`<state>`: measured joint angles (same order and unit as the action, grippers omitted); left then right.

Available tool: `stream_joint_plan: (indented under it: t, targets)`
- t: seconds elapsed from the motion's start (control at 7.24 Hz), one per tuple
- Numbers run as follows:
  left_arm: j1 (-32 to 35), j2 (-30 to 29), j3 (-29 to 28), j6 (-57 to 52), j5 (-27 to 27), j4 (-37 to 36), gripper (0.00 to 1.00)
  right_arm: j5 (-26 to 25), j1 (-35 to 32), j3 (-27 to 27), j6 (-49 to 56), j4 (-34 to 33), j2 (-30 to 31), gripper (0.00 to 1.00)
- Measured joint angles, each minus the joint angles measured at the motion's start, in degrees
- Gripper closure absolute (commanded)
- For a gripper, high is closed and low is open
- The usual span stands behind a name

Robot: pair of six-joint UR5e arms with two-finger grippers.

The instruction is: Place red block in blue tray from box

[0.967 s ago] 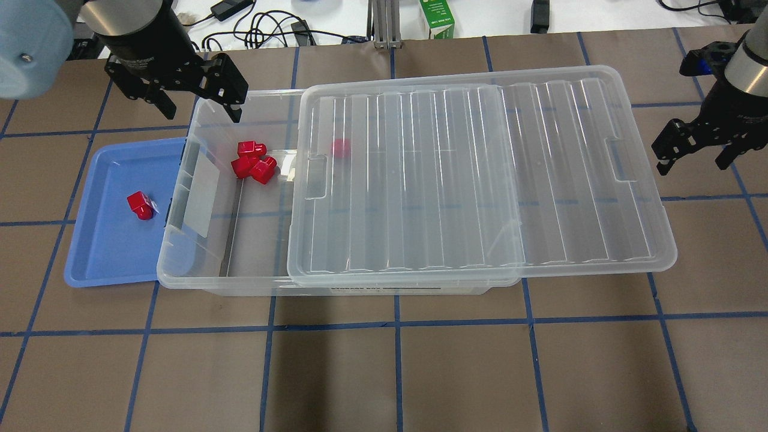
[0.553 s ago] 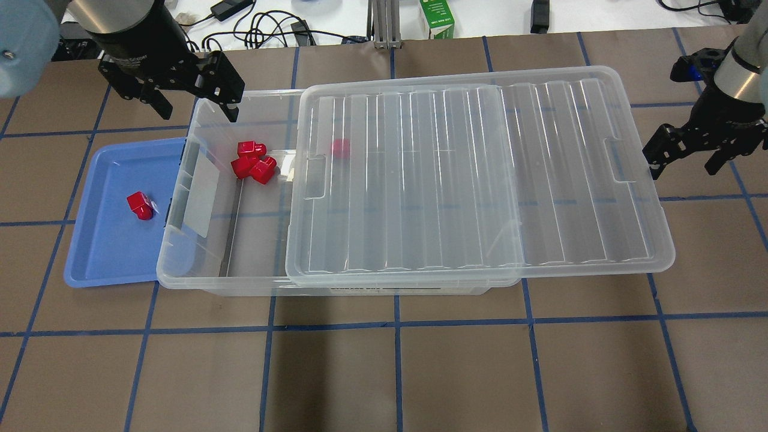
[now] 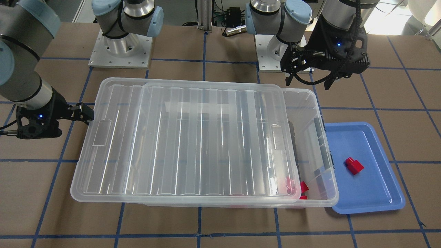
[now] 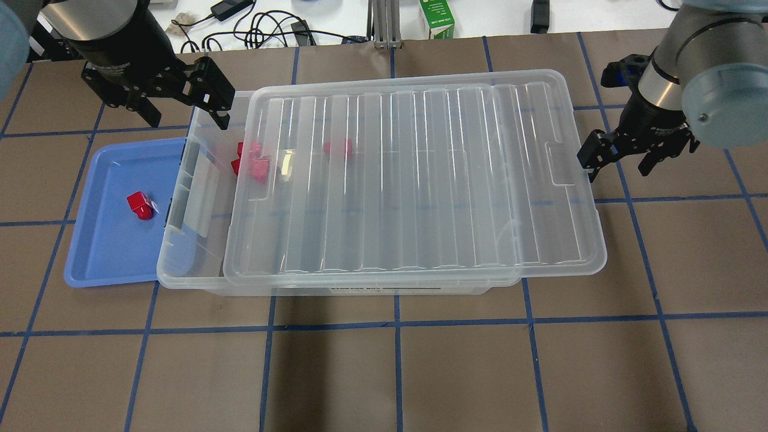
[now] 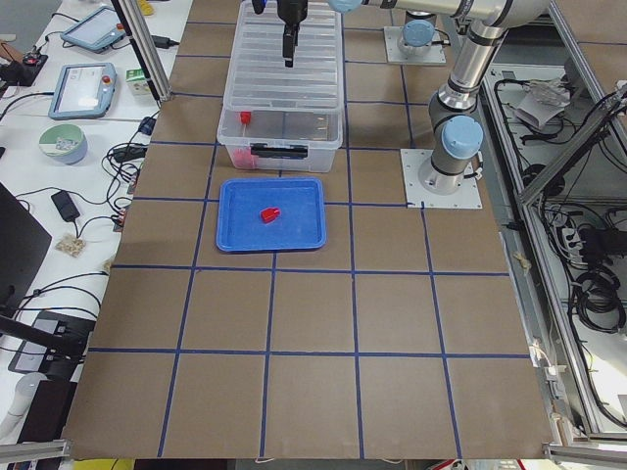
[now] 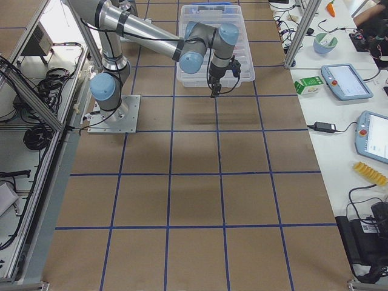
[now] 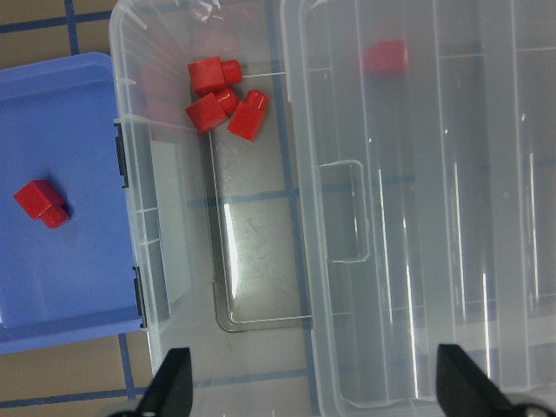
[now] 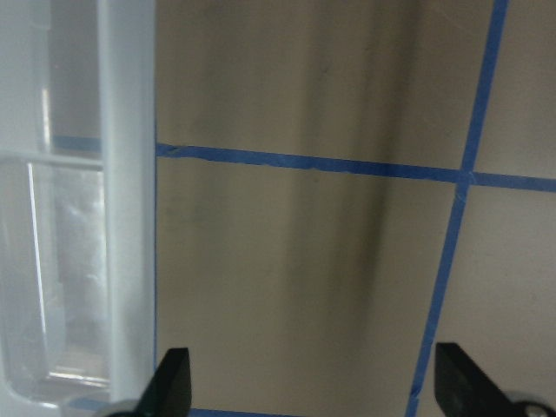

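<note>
One red block [image 4: 141,206] lies in the blue tray [image 4: 114,246], which sits against the box's left end; both also show in the left wrist view, block [image 7: 39,202] and tray [image 7: 61,278]. The clear box [image 4: 180,267] holds three more red blocks [image 4: 252,162] in a cluster and one under the lid [image 4: 339,148]. Its ribbed lid [image 4: 414,180] lies shifted, leaving a strip open at the left end. My left gripper [image 4: 186,117] is open and empty above the box's far left corner. My right gripper [image 4: 618,163] is open, one finger at the lid's right edge.
A green carton [image 4: 437,18] and cables lie beyond the table's far edge. The two arm bases [image 3: 120,44] stand on the robot's side of the box. Brown table with blue tape lines spreads in front of the box.
The lid has slid left over the box, narrowing the open strip and partly covering the block cluster. My right gripper moved left with it. My left gripper drew slightly back and left.
</note>
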<state>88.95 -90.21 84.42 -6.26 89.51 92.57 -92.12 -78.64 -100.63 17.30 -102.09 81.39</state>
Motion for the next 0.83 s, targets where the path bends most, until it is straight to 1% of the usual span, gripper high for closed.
stream_joint_plan:
  t: [0.14,0.41,0.83]
  targets:
    - [-0.7,0.2,0.3,0.3,-0.1,-0.2,0.00,0.0,-2.4,0.0,-1.8,-0.2,0.0,0.00]
    - [-1.4,0.4,0.4,0.3,0.0,-0.4,0.00,2.2,-6.1,0.1,-3.7,-0.3,0.0,0.00]
    - [-1.5,0.2,0.6,0.8,-0.1,-0.4,0.00,3.0,-7.7,0.8,-3.6,-0.7,0.1,0.00]
